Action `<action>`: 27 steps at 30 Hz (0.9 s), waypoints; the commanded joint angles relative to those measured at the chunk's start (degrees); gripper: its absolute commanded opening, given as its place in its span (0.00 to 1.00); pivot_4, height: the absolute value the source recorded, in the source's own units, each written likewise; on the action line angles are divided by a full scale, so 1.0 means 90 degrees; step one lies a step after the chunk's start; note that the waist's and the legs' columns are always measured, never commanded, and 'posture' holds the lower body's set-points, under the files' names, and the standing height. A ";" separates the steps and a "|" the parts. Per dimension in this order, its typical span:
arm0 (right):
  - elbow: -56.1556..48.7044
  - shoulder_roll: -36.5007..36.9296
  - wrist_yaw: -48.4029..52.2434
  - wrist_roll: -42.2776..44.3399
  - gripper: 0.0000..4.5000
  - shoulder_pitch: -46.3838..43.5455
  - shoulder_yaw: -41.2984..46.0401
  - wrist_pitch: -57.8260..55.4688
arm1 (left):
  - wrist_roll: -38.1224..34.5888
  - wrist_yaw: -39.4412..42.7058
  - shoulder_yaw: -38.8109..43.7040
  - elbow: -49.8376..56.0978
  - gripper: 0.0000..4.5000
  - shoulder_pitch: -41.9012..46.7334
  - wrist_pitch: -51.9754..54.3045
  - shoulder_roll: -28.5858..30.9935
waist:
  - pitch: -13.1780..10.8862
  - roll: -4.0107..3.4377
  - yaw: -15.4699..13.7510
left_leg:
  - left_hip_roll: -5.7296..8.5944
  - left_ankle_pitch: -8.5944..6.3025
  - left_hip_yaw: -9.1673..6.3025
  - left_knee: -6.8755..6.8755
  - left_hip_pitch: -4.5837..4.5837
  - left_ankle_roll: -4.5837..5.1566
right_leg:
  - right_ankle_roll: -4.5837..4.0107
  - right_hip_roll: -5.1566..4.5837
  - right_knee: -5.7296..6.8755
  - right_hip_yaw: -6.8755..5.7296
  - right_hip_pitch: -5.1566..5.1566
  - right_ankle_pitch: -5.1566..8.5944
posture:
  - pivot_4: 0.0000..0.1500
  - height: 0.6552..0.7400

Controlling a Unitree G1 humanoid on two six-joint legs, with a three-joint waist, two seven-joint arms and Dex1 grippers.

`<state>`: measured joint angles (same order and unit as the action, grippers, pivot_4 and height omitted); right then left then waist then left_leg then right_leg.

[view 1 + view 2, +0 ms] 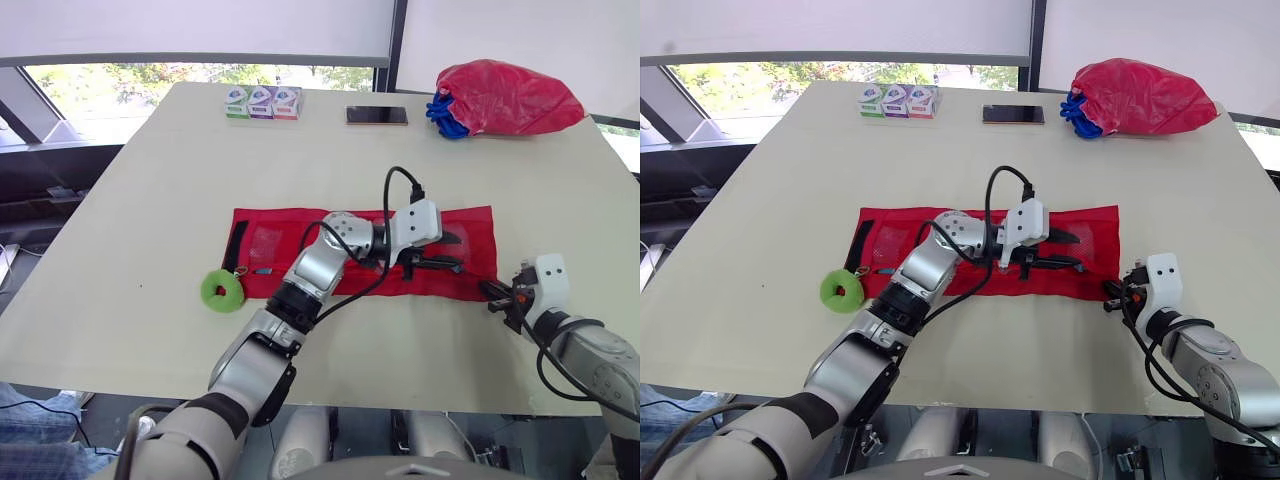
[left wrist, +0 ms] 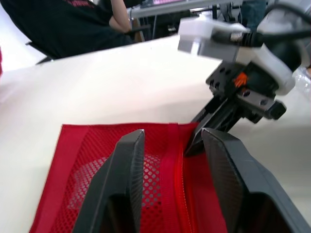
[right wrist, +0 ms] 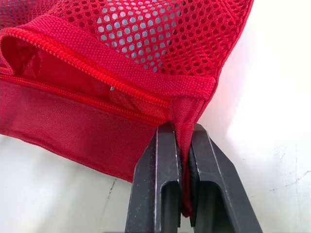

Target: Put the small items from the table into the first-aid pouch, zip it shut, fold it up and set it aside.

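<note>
**Left eye view:** the red pouch point(image 1: 275, 240) lies unrolled mid-table, with a green ring point(image 1: 222, 291) at its 8 o'clock. The left gripper point(image 1: 445, 252) hovers over its 3 o'clock end. The right gripper point(image 1: 497, 294) holds the 4 o'clock corner, probably to anchor the fabric for zipping.

**Left wrist view:** the fingers point(image 2: 127, 165) are spread apart, straddling the zipper point(image 2: 177, 194) (slider not discernible).

**Right wrist view:** the jaws are clamped on the corner tab point(image 3: 187, 109). The pocket mouth point(image 3: 48, 58) gapes unzipped, a detail too small to read from the head.
</note>
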<state>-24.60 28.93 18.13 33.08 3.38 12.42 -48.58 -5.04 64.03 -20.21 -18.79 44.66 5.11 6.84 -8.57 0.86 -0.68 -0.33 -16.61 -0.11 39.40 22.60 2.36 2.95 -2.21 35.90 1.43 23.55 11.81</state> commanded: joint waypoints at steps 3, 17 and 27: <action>0.0361 0.0180 0.0094 -0.0003 0.00 0.0188 0.0760 0.0087 | -0.0955 0.0763 0.0687 0.1369 0.84 -0.0448 0.0642 0.1150 | 0.0001 -0.0003 0.0001 | -0.0004 0.0000 -0.0001 -0.0001 -0.0002 0.0000 | -0.0001 0.0002 0.0001 0.0000 0.0000 0.0000 | 1.00 1.00; 0.2258 0.1447 0.0726 -0.0129 0.00 0.0468 0.2465 0.0302 | -0.2903 0.2128 0.2570 0.3294 0.98 -0.2297 0.1882 0.4311 | 0.0001 -0.0007 -0.0033 | -0.0005 0.0000 -0.0006 0.0000 0.0001 0.0001 | -0.0020 -0.0002 -0.0006 0.0010 -0.0007 0.0017 | 1.00 1.00; 0.3110 0.2599 0.2568 -0.0662 0.90 0.0904 0.2571 0.1825 | -0.3066 0.1266 0.3015 0.3747 1.00 -0.3090 0.2104 0.4482 | 0.0000 -0.0010 0.0016 | -0.0010 0.0000 0.0020 -0.0007 -0.0017 0.0001 | -0.0013 0.0007 -0.0004 0.0031 -0.0006 0.0019 | 1.00 1.00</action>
<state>3.54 50.68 38.33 28.01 10.96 32.75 -35.80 -31.78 77.26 4.66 13.02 17.02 23.58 46.91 -8.57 0.77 -0.54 -0.44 -16.61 0.07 39.33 22.44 2.37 2.87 -2.12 35.87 1.71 23.50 12.01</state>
